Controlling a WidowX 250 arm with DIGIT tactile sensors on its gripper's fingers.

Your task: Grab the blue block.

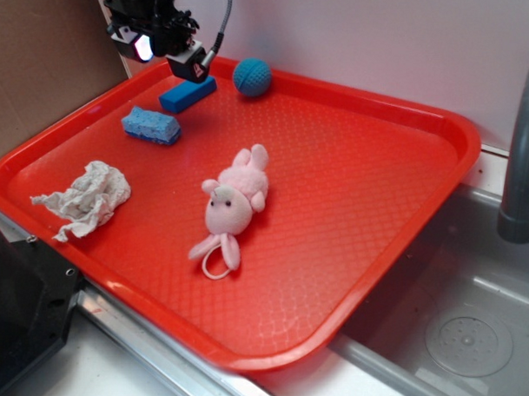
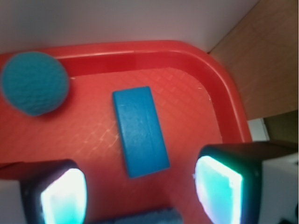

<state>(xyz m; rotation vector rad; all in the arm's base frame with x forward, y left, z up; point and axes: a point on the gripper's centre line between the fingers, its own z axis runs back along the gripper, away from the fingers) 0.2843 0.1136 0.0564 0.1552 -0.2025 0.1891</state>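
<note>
Deep-blue, smooth rectangular block (image 1: 188, 94) lies flat on the red plastic tray (image 1: 392, 124), near the tray's far left corner. In the wrist view the blue block (image 2: 139, 131) sits between the two fingers (image 2: 219, 186) and a little ahead of them, lying at a slight slant, with bare tray floor on both of its long sides.

The robot's black hand (image 1: 183, 62) hangs above and just short of the block's near end, tilted down toward it. Its jaws stand spread wide, wider than the block, and nothing is held between them; the pads glow pale cyan in the wrist view. The fingertips do not touch the tray.

Just beside the block, on its near left side, lies a lighter blue porous sponge (image 1: 151, 125), apart from it. To the block's right, close to the tray's back rim, rests a teal knitted ball (image 1: 252, 77), also apart from it. Farther from the block, toward the tray's middle, a pink plush toy animal (image 1: 232, 203) lies stretched out. Well away from the block, near the tray's left rim, sits a crumpled whitish cloth (image 1: 89, 197). Beyond the tray's right edge, a grey metal sink (image 1: 465, 330) and a grey faucet pipe (image 1: 524, 154) show.
</note>
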